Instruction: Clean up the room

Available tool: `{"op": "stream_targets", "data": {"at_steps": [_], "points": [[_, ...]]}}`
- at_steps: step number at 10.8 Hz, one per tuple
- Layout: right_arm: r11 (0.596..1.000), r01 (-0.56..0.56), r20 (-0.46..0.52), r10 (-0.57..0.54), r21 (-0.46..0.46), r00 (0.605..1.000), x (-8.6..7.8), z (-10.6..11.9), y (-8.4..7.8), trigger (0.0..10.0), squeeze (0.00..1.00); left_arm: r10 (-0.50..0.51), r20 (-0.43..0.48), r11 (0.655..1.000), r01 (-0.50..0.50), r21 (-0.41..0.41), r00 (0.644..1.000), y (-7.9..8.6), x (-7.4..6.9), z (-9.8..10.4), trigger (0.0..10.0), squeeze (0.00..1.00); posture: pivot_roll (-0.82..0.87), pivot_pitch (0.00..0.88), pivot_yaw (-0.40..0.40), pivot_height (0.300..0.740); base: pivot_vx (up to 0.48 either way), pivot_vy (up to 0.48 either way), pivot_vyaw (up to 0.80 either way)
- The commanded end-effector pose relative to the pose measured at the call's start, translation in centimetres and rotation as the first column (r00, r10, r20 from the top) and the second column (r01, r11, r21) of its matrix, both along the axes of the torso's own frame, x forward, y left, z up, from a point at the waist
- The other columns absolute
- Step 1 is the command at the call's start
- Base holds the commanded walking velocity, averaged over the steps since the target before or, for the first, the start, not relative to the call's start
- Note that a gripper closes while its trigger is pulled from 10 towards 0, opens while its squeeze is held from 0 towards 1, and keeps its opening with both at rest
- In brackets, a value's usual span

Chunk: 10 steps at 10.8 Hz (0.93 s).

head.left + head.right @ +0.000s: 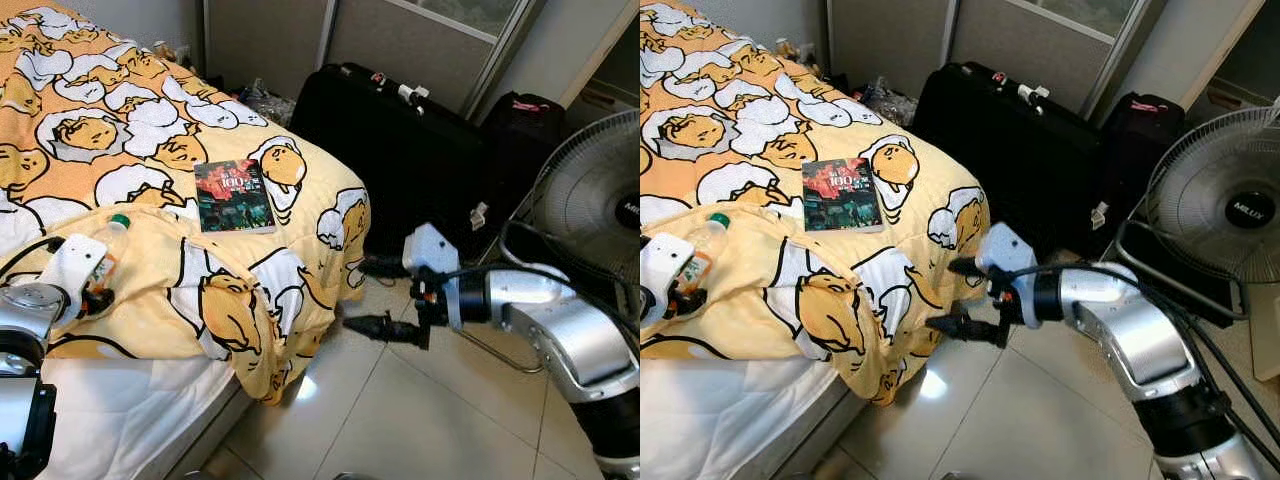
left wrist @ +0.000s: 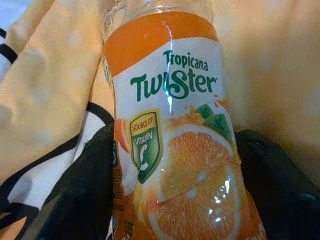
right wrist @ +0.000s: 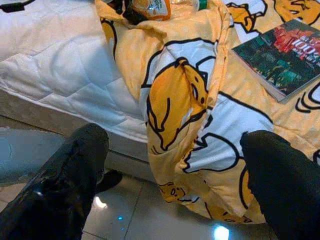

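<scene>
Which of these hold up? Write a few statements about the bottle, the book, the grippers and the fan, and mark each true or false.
1. The left gripper has its fingers on either side of the juice bottle. True.
2. The book lies on the floor. False: it lies on the yellow duvet.
3. The right gripper holds the book. False: it is open, holding nothing, beside the bed.
4. A fan stands on the robot's right. True.
5. The suitcase is white. False: it is black.
</scene>
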State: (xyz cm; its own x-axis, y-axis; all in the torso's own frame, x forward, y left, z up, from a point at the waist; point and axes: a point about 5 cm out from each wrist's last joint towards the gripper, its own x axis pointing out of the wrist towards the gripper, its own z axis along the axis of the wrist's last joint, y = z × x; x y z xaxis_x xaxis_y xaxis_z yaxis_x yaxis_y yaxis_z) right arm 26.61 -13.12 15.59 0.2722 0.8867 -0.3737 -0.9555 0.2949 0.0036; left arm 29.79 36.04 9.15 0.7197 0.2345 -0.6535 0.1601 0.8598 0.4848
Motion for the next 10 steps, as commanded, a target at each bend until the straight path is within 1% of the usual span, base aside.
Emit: {"op": "stream_targets", "data": {"at_steps": [1, 2, 3, 4, 5, 6, 7, 8, 9, 10], "points": [[1.0, 0.007, 0.017, -0.007, -0.01, 1.0, 0.1, 0.2, -0.3, 10.0, 0.0, -0.004, 0.021, 1.0, 0.005, -0.013, 1.0, -0.4, 0.5, 0.4, 0.0, 0.0, -0.26, 0.0, -0.117, 0.74, 0.0, 0.0, 0.0], [1.0, 0.017, 0.021, -0.017, -0.007, 1.0, 0.1, 0.1, -0.3, 10.0, 0.0, -0.011, 0.026, 1.0, 0.011, -0.012, 1.0, -0.5, 0.7, 0.4, 0.0, 0.0, -0.25, 0.0, -0.109, 0.74, 0.0, 0.0, 0.0], [0.995, 0.095, 0.056, -0.095, -0.012, 0.994, 0.5, -0.1, -1.0, 10.0, 0.0, -0.038, 0.063, 0.999, 0.039, -0.013, 0.997, -0.9, 1.3, 1.1, 0.0, 0.0, -0.23, 0.0, -0.095, 0.74, 0.0, 0.0, 0.0], [0.989, 0.145, 0.033, -0.145, -0.001, 0.989, 0.6, -0.3, -1.6, 10.0, 0.0, -0.043, 0.108, 0.998, 0.047, -0.041, 0.993, -1.2, 1.9, 1.7, 0.0, 0.0, -0.22, 0.0, -0.085, 0.74, 0.0, 0.0, 0.0], [0.952, 0.289, 0.035, -0.294, 0.099, 0.955, 1.1, -0.4, -2.1, 10.0, 0.0, -0.072, 0.23, 0.983, 0.108, -0.147, 0.97, -2.9, 3.7, 3.4, 0.0, 0.0, -0.19, 0.0, -0.056, 0.74, 0.0, 0.0, 0.0], [0.915, 0.377, 0.044, -0.387, 0.145, 0.921, 1.5, -0.5, -2.3, 10.0, 0.0, -0.087, 0.29, 0.966, 0.153, -0.211, 0.953, -4.0, 4.7, 4.3, 0.2, 0.0, -0.17, 0.0, -0.037, 0.74, 0.0, 0.0, 0.0], [0.857, 0.48, 0.038, -0.495, 0.188, 0.868, 1.9, -0.9, -2.5, 10.0, 0.0, -0.093, 0.372, 0.931, 0.213, -0.296, 0.924, -6.0, 6.1, 5.5, 1.5, 0.0, -0.16, 0.0, -0.026, 0.74, 0.0, 0.0, 0.0], [0.778, 0.589, 0.065, -0.614, 0.219, 0.787, 2.4, -1.4, -2.6, 10.0, 0.0, -0.069, 0.431, 0.885, 0.255, -0.39, 0.9, -8.2, 7.1, 6.0, 0.0, 0.0, -0.15, 0.0, 0.0, 0.74, 0.0, 0.0, 0.0], [0.695, 0.674, 0.027, -0.701, 0.249, 0.713, 2.7, -1.9, -2.8, 10.0, 0.0, -0.071, 0.456, 0.85, 0.293, -0.439, 0.887, -10.0, 7.5, 5.8, 0.0, 0.0, -0.15, 0.0, 0.023, 0.74, 0.0, 0.0, 0.0], [0.6, 0.746, 0.006, -0.78, 0.288, 0.625, 2.7, -2.4, -2.8, 10.0, 0.0, -0.062, 0.489, 0.823, 0.322, -0.469, 0.87, -12.5, 7.3, 4.9, 0.0, 0.0, -0.15, 0.0, 0.049, 0.74, 0.0, 0.0, 0.0]]}}
